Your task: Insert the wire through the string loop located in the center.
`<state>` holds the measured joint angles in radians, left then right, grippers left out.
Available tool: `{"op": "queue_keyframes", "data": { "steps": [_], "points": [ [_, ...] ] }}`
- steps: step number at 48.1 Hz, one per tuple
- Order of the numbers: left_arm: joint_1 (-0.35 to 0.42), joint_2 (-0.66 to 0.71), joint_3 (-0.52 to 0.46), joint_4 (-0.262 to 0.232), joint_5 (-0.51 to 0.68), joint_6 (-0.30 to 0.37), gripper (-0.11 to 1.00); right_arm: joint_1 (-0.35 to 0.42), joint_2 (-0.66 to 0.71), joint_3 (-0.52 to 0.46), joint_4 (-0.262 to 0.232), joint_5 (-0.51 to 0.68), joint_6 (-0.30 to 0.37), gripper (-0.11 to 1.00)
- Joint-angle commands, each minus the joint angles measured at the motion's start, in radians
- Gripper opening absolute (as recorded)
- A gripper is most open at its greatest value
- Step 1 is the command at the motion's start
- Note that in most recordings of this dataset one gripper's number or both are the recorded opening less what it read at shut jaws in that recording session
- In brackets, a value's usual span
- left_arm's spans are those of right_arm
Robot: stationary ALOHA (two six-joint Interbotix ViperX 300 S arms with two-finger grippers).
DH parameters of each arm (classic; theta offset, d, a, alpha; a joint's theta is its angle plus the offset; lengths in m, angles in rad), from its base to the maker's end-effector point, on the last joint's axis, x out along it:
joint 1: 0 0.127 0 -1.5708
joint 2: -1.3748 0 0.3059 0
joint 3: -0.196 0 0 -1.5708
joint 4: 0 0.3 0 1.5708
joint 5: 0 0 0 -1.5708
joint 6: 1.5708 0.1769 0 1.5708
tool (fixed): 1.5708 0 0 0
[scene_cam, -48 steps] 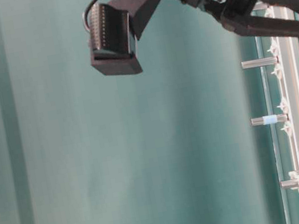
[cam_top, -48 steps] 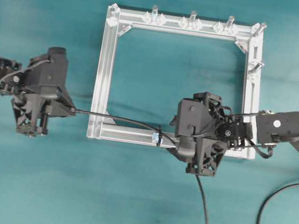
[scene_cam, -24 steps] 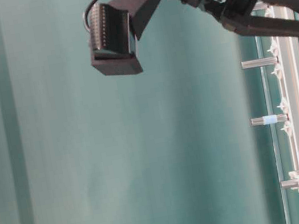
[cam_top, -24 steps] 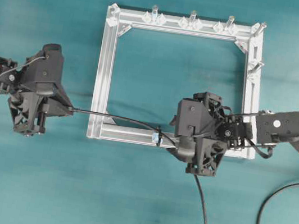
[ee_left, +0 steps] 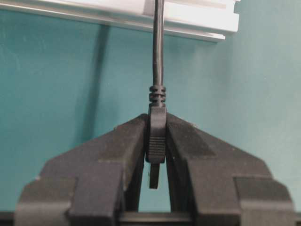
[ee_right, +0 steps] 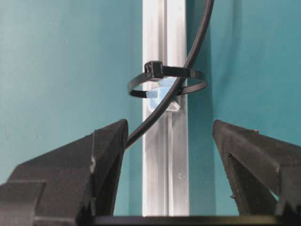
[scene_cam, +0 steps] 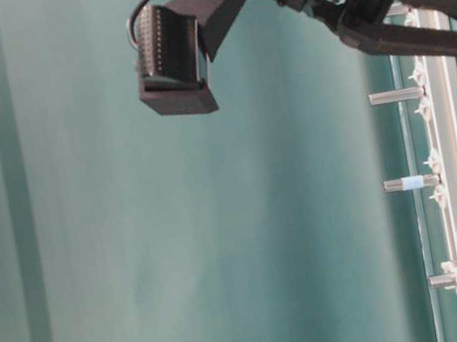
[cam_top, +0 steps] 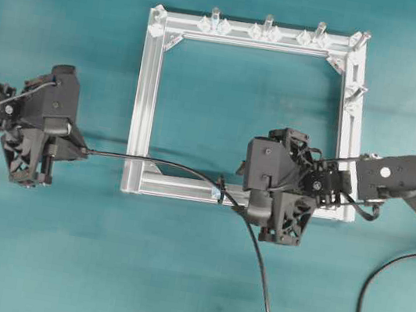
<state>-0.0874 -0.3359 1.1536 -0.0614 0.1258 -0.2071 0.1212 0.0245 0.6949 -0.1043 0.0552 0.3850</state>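
Note:
In the overhead view my left gripper [cam_top: 84, 151] sits left of the silver frame [cam_top: 146, 99], shut on the plug of the black wire [cam_top: 152, 161]. The wire runs right across the frame's corner, passes through the string loop [cam_top: 221, 189] on the near bar, then trails down over the table. The left wrist view shows the plug [ee_left: 157, 136] pinched between the jaws of the left gripper [ee_left: 157, 115]. My right gripper [ee_right: 169, 125] stands open just right of the string loop [ee_right: 193, 71], astride the bar [ee_right: 164, 165]. The wire [ee_right: 195, 42] threads the ring beside the pale-blue fitting [ee_right: 162, 89].
Upright silver pegs [cam_top: 268, 23] stand along the frame's far bar and also show from table level [scene_cam: 394, 96]. A black robot cable [cam_top: 370, 308] curves over the teal table at the lower right. The right arm [cam_top: 409, 184] lies across the frame's right bar.
My left gripper has moved left, away from the frame, drawing more wire through the loop. The trailing wire below the right gripper has swung left. The right arm has not moved.

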Motion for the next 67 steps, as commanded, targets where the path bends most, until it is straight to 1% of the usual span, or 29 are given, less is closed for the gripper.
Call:
{"op": "queue_keyframes", "data": {
  "steps": [1, 11, 18, 32, 45, 62, 64, 67],
  "points": [
    [-0.002, 0.052, -0.029, -0.002, -0.023, -0.009, 0.14, 0.003, -0.026, -0.009, -0.003, -0.005, 0.000, 0.74],
    [-0.014, 0.198, -0.118, -0.002, -0.077, -0.006, 0.14, 0.003, -0.028, -0.011, -0.002, -0.003, 0.003, 0.74],
    [-0.038, 0.249, -0.140, -0.002, -0.103, -0.006, 0.14, 0.003, -0.028, -0.012, -0.002, -0.003, 0.003, 0.74],
    [-0.081, 0.235, -0.110, 0.000, -0.104, -0.008, 0.14, 0.003, -0.026, -0.011, -0.003, -0.003, 0.003, 0.74],
    [-0.083, 0.213, -0.103, 0.000, -0.106, 0.002, 0.14, 0.003, -0.028, -0.009, -0.002, -0.003, 0.003, 0.74],
    [-0.083, 0.215, -0.124, 0.000, -0.106, -0.005, 0.14, 0.003, -0.028, -0.009, -0.003, -0.003, 0.003, 0.74],
    [-0.083, 0.215, -0.127, 0.000, -0.104, -0.003, 0.22, 0.003, -0.028, -0.009, -0.002, -0.003, 0.003, 0.74],
    [-0.083, 0.213, -0.127, 0.000, -0.103, -0.002, 0.40, 0.003, -0.028, -0.009, -0.002, -0.003, 0.003, 0.74]
  ]
}}
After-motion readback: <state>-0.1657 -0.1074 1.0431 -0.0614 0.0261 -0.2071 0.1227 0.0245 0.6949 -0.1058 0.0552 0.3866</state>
